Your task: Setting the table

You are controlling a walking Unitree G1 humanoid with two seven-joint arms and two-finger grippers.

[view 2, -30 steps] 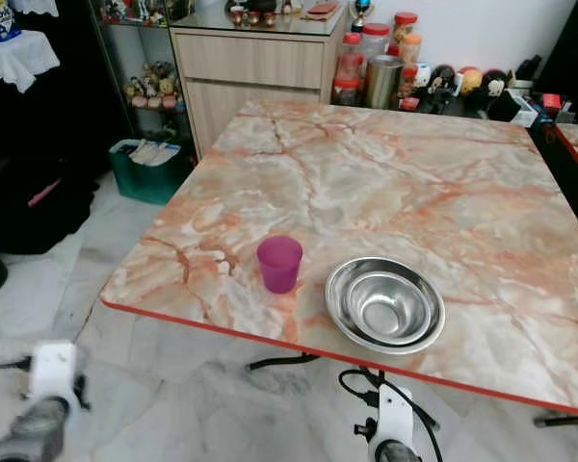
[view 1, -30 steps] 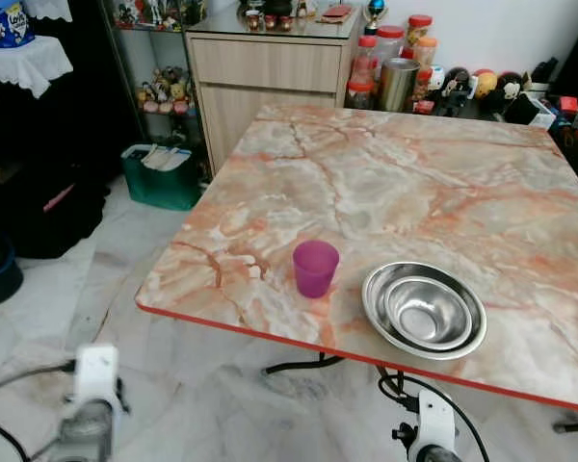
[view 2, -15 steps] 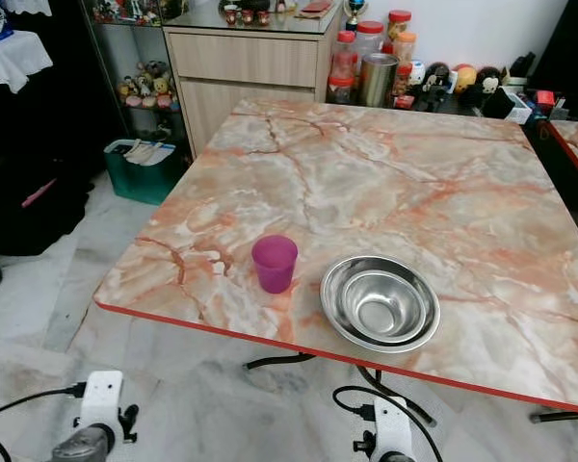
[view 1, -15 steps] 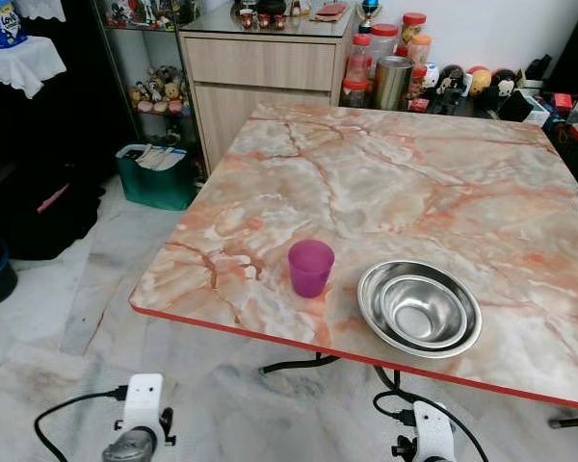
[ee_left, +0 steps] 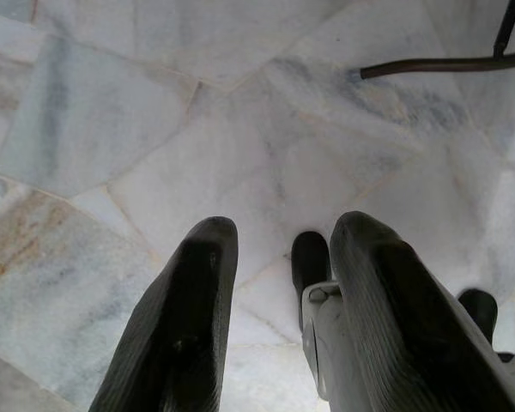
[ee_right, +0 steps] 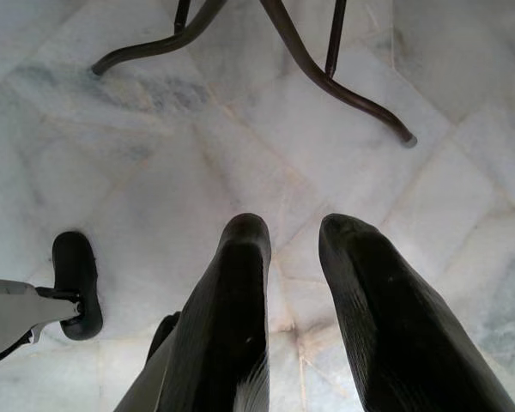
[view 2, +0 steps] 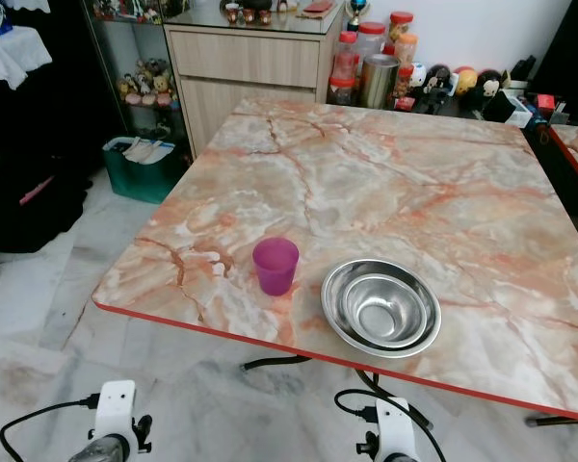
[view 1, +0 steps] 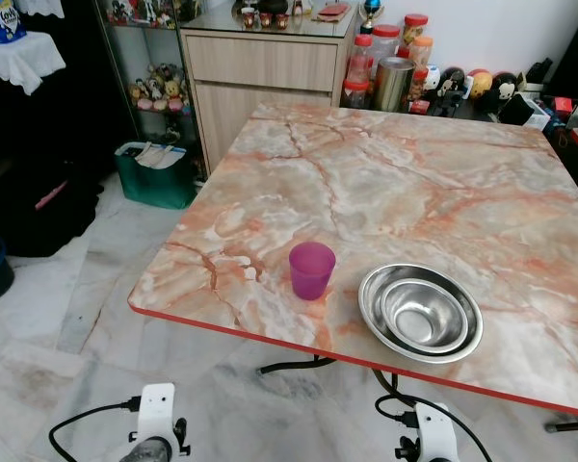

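One purple cup (view 1: 311, 269) stands upright near the front edge of the surface (view 1: 443, 183). It is plastic, see-through pink-purple, and open at the top. Just beside it, on the robot's right, sit two shiny metal bowls (view 1: 421, 312), one inside the other. The cup and the bowls are close but not touching.

The surface is square, with a pink and white marble pattern and a red edge. The floor (view 1: 67, 318) is pale marble tile. Behind the surface is a wooden cabinet (view 1: 260, 77), and next to it stand jars with red lids (view 1: 390, 43) and a metal tin (view 1: 395, 84). A green bin (view 1: 157, 175) sits on the floor by the cabinet.

Both arms hang low, below the surface's front edge. The left tool (ee_left: 275, 249) points at the floor, its two black fingers a little apart and holding nothing. The right tool (ee_right: 292, 236) also points at the floor, near the dark metal legs (ee_right: 343, 77), fingers a little apart and empty.
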